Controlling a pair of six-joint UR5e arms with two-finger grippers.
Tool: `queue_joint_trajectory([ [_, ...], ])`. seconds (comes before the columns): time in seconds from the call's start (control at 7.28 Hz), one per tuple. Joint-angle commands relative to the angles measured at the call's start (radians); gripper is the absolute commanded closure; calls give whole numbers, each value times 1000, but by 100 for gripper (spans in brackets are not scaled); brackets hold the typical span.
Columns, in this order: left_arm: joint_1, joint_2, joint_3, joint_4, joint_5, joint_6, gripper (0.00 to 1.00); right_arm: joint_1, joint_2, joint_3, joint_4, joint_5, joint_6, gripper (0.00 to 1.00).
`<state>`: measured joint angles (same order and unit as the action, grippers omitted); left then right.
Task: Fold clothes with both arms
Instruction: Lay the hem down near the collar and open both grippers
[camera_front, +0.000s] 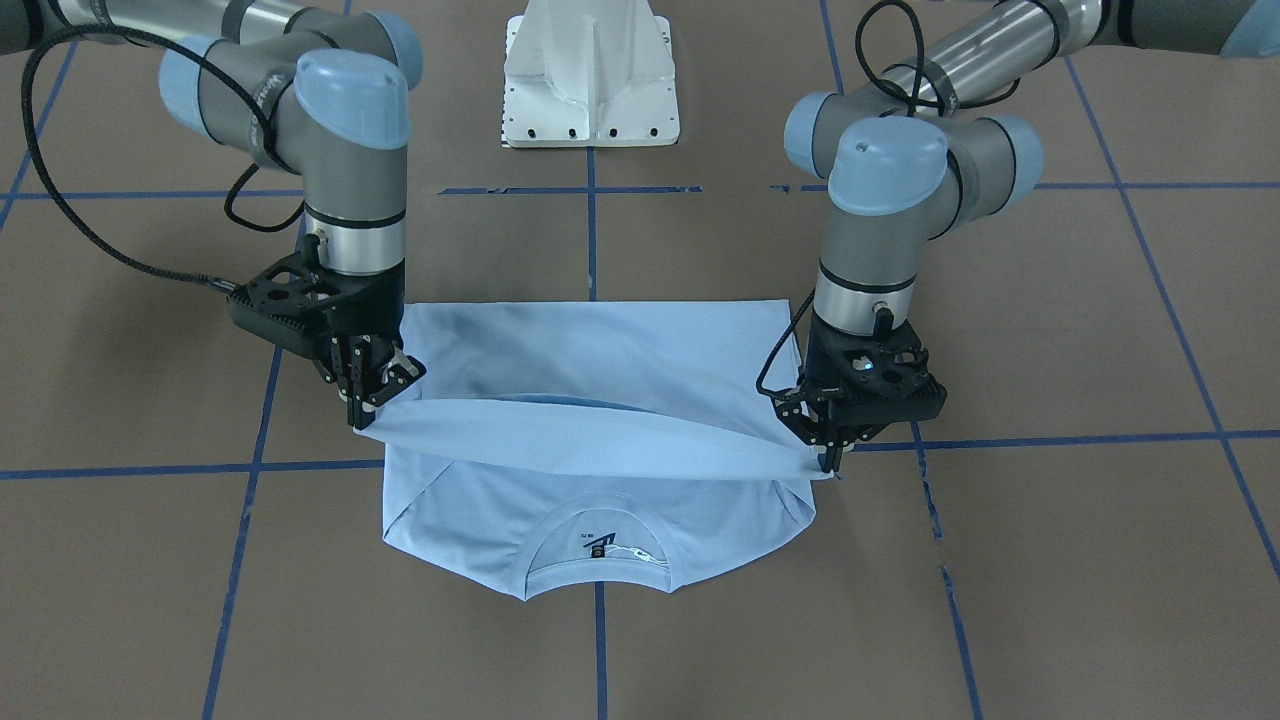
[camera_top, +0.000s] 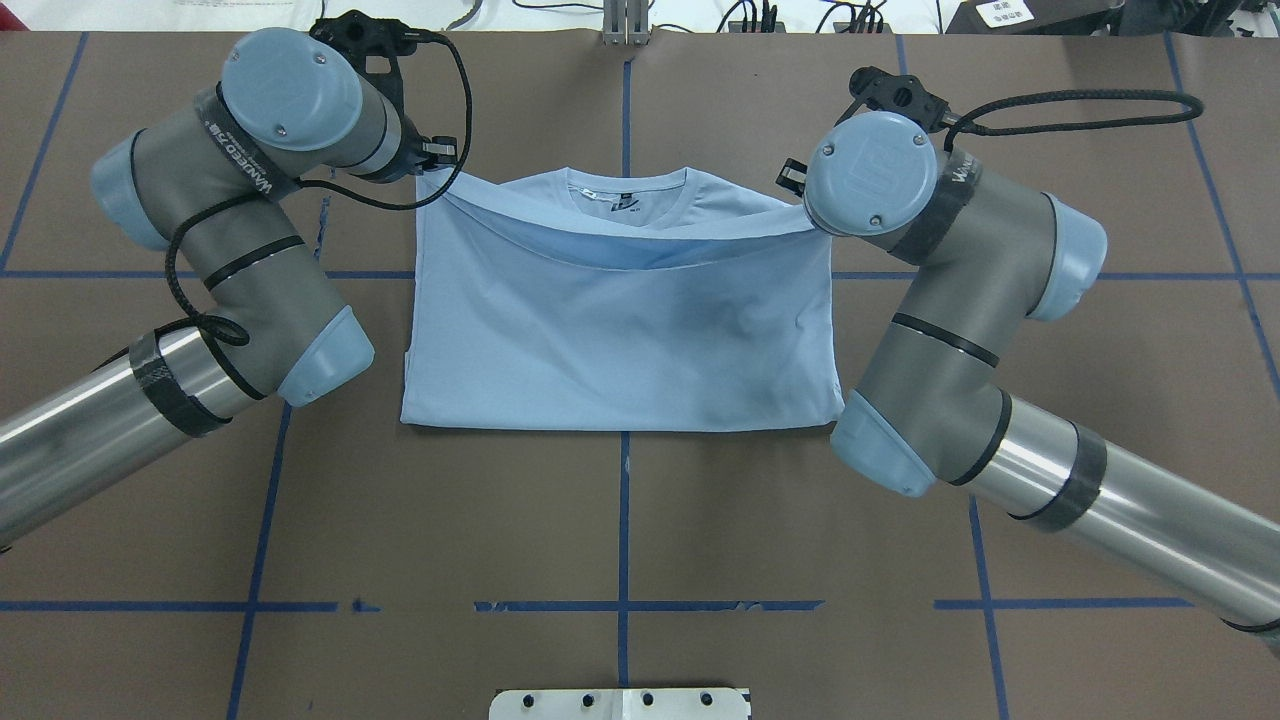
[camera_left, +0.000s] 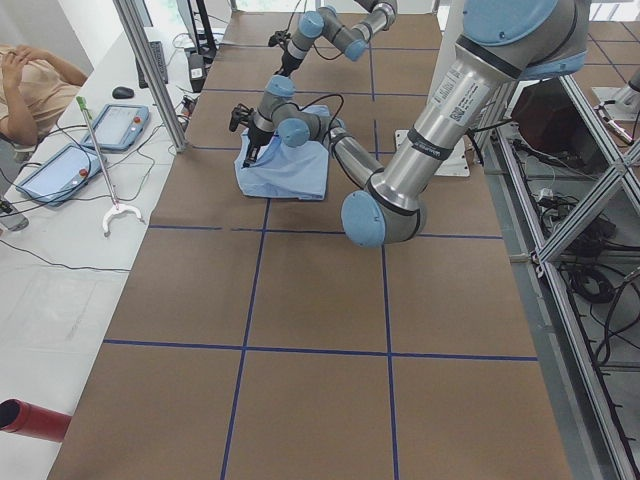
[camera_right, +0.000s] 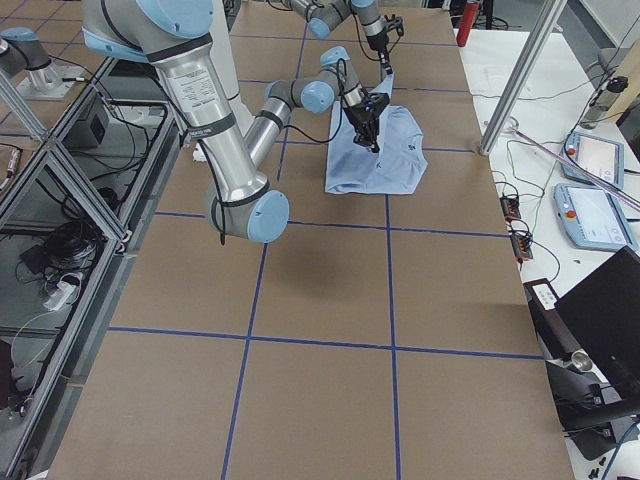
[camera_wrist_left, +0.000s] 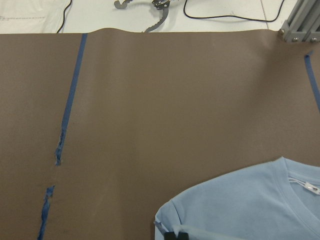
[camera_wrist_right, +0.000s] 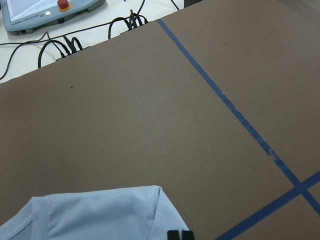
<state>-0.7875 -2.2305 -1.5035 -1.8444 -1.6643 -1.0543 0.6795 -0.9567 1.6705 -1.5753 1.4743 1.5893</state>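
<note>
The pale blue T-shirt (camera_front: 600, 370) lies on the brown table, its lower part doubled over towards the round collar (camera_front: 598, 545). The lifted fold edge (camera_front: 600, 440) is stretched between both grippers, a little above the cloth. My left gripper (camera_front: 832, 455) is shut on that edge's corner at the view's right. My right gripper (camera_front: 362, 412) is shut on the opposite corner. In the overhead view the shirt (camera_top: 620, 330) lies between both wrists, which mostly hide the fingers. The shirt also shows in the left wrist view (camera_wrist_left: 250, 205) and the right wrist view (camera_wrist_right: 100, 215). The chest print is hidden.
The white pedestal base (camera_front: 590, 75) stands behind the shirt. Blue tape lines (camera_top: 624, 520) cross the table. An operator (camera_left: 30, 85), teach pendants (camera_left: 125, 125) and a white grabber tool (camera_left: 100, 170) are on the side bench beyond the table's edge.
</note>
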Motion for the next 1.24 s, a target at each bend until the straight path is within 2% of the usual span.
queue_joint_trajectory([
  [0.0, 2, -49, 147, -74, 1, 2, 100, 5, 38, -176, 140, 3, -9, 100],
  [0.27, 19, -63, 257, -154, 46, 2, 100, 5, 47, -293, 242, 3, -26, 100],
  [0.55, 31, -63, 270, -174, 46, 0, 100, 5, 52, -308, 251, 3, -25, 100],
  [0.69, 43, -61, 267, -176, 46, -1, 100, 5, 50, -308, 251, 3, -26, 97],
  [0.82, 44, -52, 264, -200, 44, 2, 53, 5, 52, -308, 253, 1, -25, 1],
  [0.96, 44, -2, 246, -276, 44, 2, 1, 5, 74, -301, 255, 3, -23, 0],
  [1.1, 42, 62, 177, -347, 35, 16, 0, 14, 76, -278, 255, 29, -46, 0],
])
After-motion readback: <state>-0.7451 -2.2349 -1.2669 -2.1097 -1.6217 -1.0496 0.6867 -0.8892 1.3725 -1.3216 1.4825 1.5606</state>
